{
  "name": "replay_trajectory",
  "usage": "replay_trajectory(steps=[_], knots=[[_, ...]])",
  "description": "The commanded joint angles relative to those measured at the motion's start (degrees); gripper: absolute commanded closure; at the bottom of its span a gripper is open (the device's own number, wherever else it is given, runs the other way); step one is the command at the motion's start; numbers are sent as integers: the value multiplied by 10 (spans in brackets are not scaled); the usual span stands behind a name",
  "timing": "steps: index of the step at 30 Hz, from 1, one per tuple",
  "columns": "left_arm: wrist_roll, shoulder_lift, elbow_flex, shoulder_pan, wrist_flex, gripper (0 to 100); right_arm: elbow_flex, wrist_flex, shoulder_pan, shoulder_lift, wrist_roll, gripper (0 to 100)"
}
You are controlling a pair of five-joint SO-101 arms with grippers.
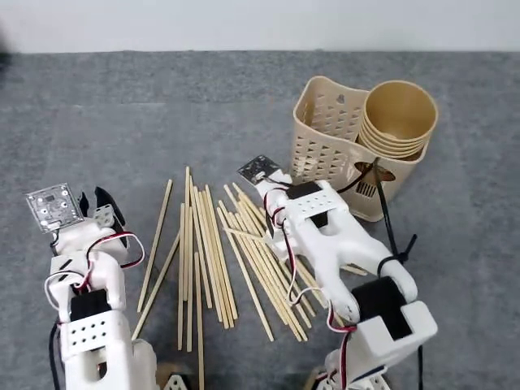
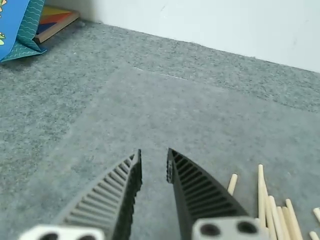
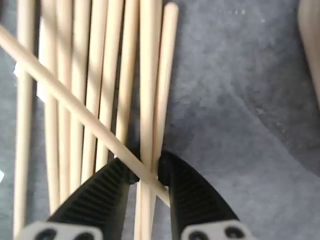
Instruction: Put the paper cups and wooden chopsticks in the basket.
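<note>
Several wooden chopsticks [image 1: 207,252] lie spread on the grey mat in the middle of the high view. My right gripper [image 1: 275,218] is down in the right side of the pile, just in front of the basket. In the right wrist view its black fingers [image 3: 115,185] pinch a chopstick, with a diagonal stick [image 3: 65,95] lying across it at the tips of the right gripper [image 3: 147,169]. The beige perforated basket [image 1: 325,122] stands at the back right and holds a stack of paper cups [image 1: 400,114]. My left gripper [image 1: 96,199] hovers at the left over bare mat, open [image 2: 153,152], holding nothing.
A few chopstick ends [image 2: 265,200] lie close beside the left gripper. A blue bag [image 2: 20,25] and a flat book lie off the mat by the white wall. The basket's wall [image 3: 312,45] is a short way from the right gripper.
</note>
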Motion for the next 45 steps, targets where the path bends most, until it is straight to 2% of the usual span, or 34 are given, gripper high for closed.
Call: replay_trajectory(steps=[1,9,18,26,34,45], knots=[[7,0,-3,-3,-14,913,-11,25,-17,-44,1,991],[7,0,-3,-3,-14,913,-58,139,-44,-137,-2,991],[7,0,-2,-3,-14,913,-112,193,-46,-218,-3,991],[5,0,-1,-3,-13,913,-168,193,-100,-233,-15,991],[5,0,-1,-3,-13,913,-287,189,-171,-226,-40,991],[5,0,-1,-3,-13,913,-311,72,-186,-226,-76,991]])
